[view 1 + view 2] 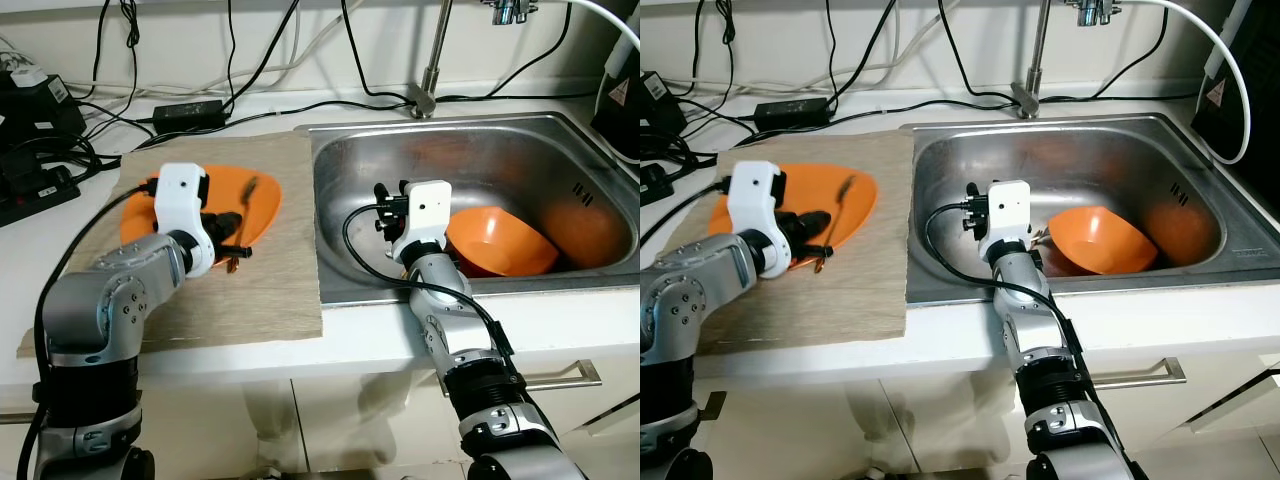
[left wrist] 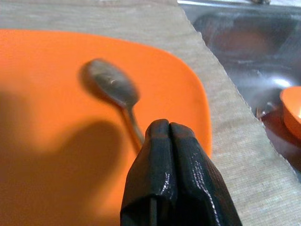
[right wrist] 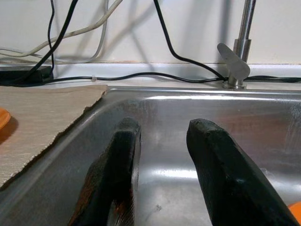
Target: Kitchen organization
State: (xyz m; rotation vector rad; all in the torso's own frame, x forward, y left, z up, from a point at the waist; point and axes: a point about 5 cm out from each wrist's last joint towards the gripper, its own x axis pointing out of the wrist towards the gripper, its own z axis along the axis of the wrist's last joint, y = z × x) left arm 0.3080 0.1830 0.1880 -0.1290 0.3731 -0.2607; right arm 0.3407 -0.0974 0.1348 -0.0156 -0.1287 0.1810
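Observation:
An orange plate lies on a wood-look mat left of the sink. A dark metal spoon rests on the plate, bowl toward the back wall. My left gripper hovers low over the plate's near edge, fingers shut. Its tips cover the spoon's handle, and I cannot tell whether they touch it. An orange bowl sits tilted in the steel sink. My right gripper is above the sink, just left of the bowl. It is open, holds nothing, and points toward the faucet.
Black cables and a power adapter run along the counter behind the mat. A power strip sits at the far left. A black appliance stands right of the sink, and the faucet post rises behind it.

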